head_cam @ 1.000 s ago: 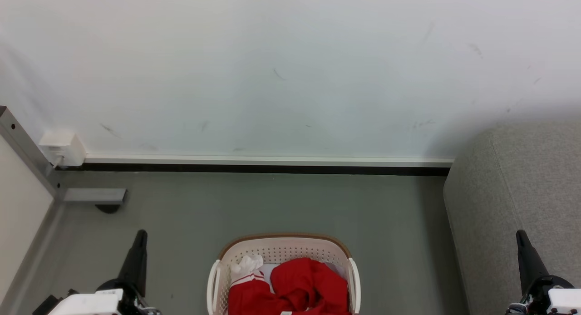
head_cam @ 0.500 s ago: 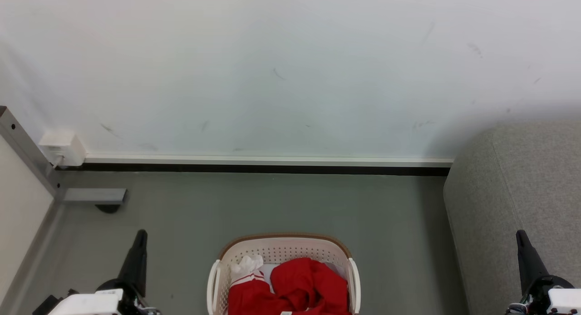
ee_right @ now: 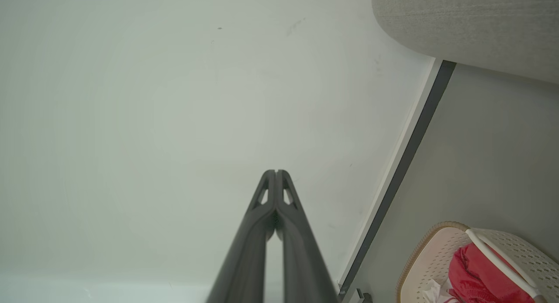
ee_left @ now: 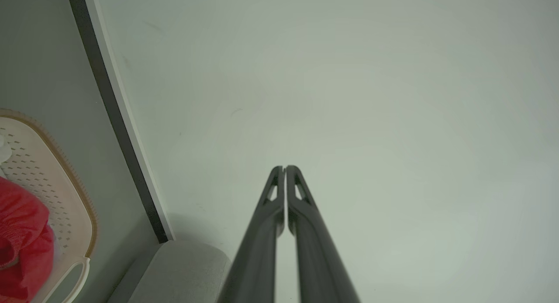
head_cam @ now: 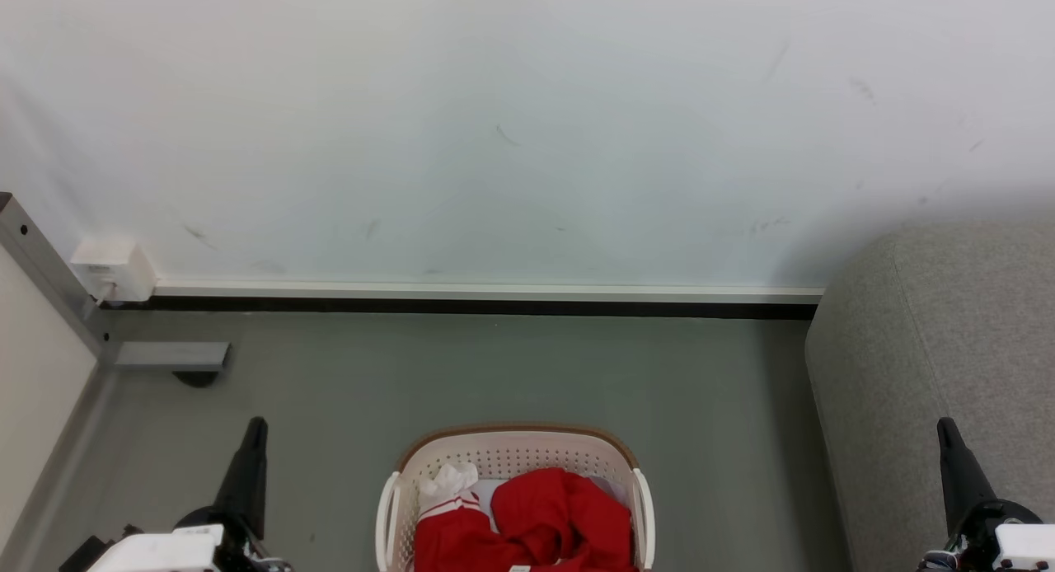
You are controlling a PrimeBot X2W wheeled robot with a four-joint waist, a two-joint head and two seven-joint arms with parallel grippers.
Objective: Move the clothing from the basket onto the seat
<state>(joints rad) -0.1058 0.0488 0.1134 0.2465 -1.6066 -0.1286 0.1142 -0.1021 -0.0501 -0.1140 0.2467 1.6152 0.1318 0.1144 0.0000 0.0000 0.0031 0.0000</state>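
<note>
The cream basket (head_cam: 511, 452) with a brown rim stands on the grey floor at the bottom centre of the head view. Red clothing (head_cam: 569, 518) lies heaped inside it, one piece with white trim and striped cuffs (head_cam: 449, 506). The grey seat (head_cam: 940, 341) rises at the right. My left gripper (head_cam: 255, 428) points up left of the basket, shut and holding nothing. My right gripper (head_cam: 946, 428) points up in front of the seat, shut too. In the left wrist view, shut fingers (ee_left: 284, 168) face the wall, basket (ee_left: 65, 180) and clothing (ee_left: 22, 233) at left. The right wrist view has its gripper (ee_right: 276, 172), basket (ee_right: 419, 259), clothing (ee_right: 476, 277) and seat (ee_right: 471, 23).
A pale wall (head_cam: 511, 127) with a white-and-black skirting (head_cam: 486, 300) runs behind the basket. A metal post (head_cam: 49, 283) with a white box (head_cam: 111, 267) and a floor bracket (head_cam: 169, 356) stand at the left. Bare grey floor (head_cam: 511, 366) lies between basket and wall.
</note>
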